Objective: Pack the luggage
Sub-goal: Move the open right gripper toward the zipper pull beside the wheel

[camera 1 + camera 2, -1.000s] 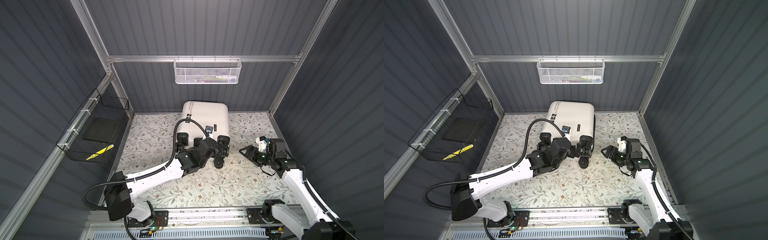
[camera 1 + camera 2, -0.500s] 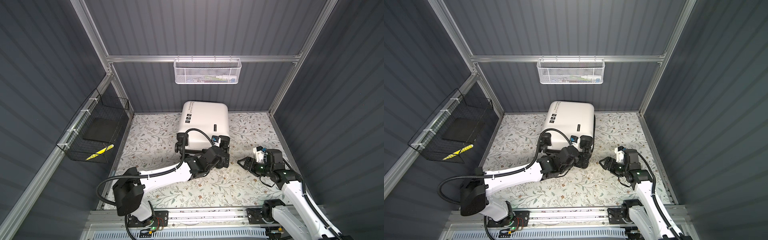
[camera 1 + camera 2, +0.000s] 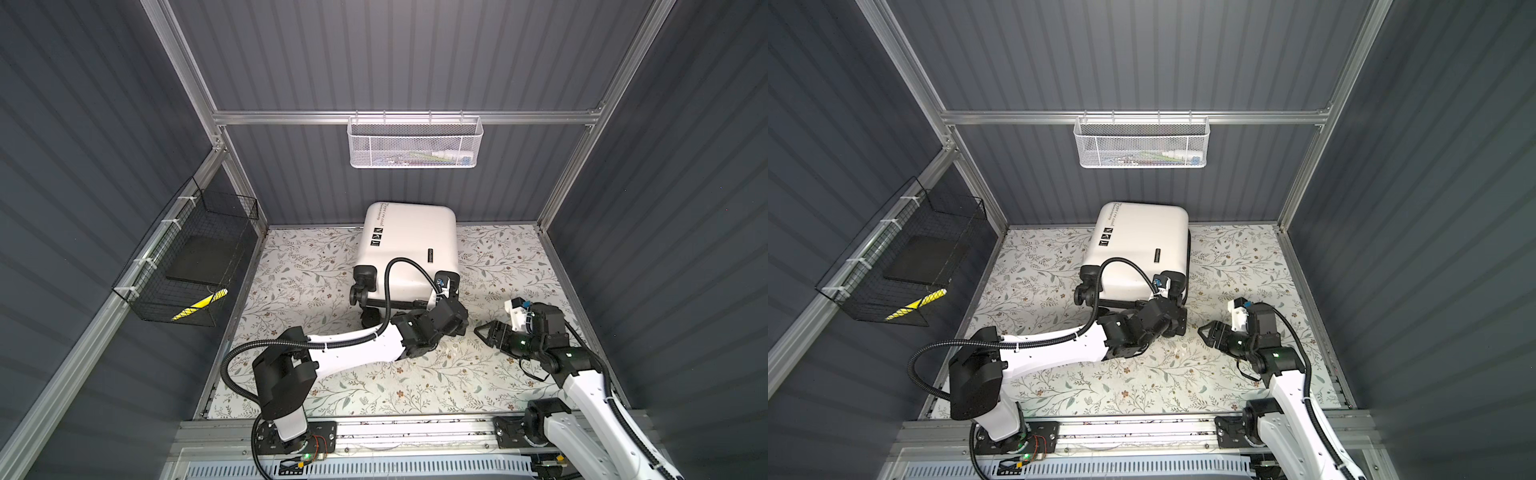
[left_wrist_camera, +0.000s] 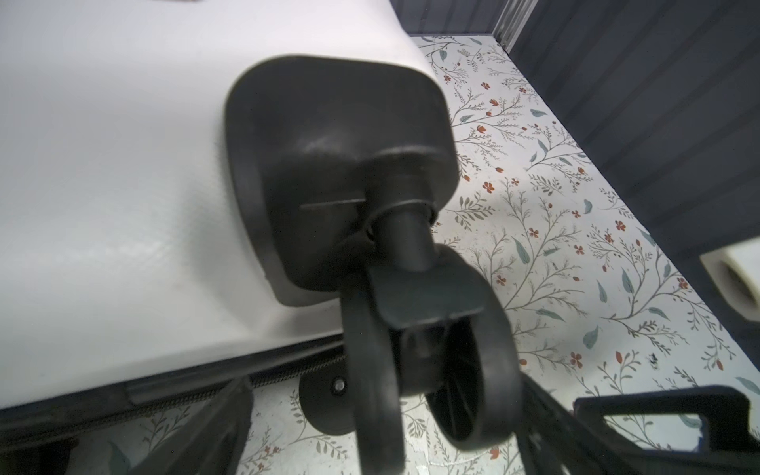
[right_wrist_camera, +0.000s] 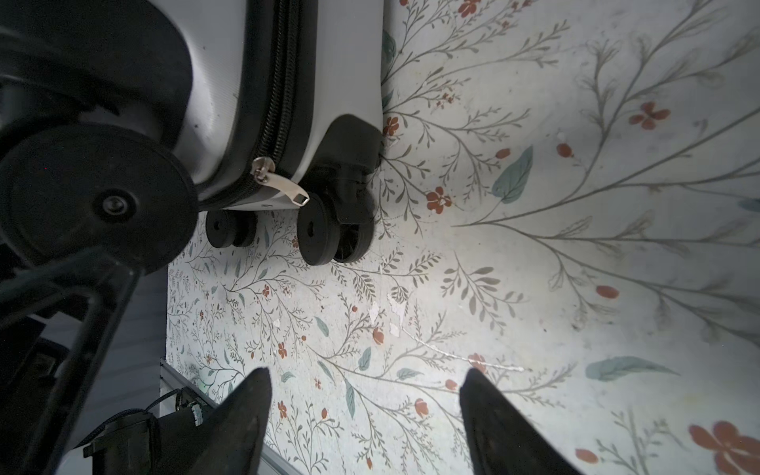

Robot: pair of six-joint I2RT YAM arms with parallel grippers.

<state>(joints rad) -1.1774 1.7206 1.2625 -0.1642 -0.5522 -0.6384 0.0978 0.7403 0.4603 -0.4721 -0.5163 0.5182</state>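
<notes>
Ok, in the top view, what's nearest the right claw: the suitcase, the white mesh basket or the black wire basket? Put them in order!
1. Suitcase: on the floor, beside the right claw.
2. White mesh basket: up on the back wall.
3. Black wire basket: on the left wall.

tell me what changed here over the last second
The left arm swung rightward along the wheel end of the luggage, so the left gripper now sits open around the right-hand wheel. The right gripper, open and empty, drew back toward its own base. Nothing was gripped or released. The luggage, black wire basket and white mesh basket stayed put.
</notes>
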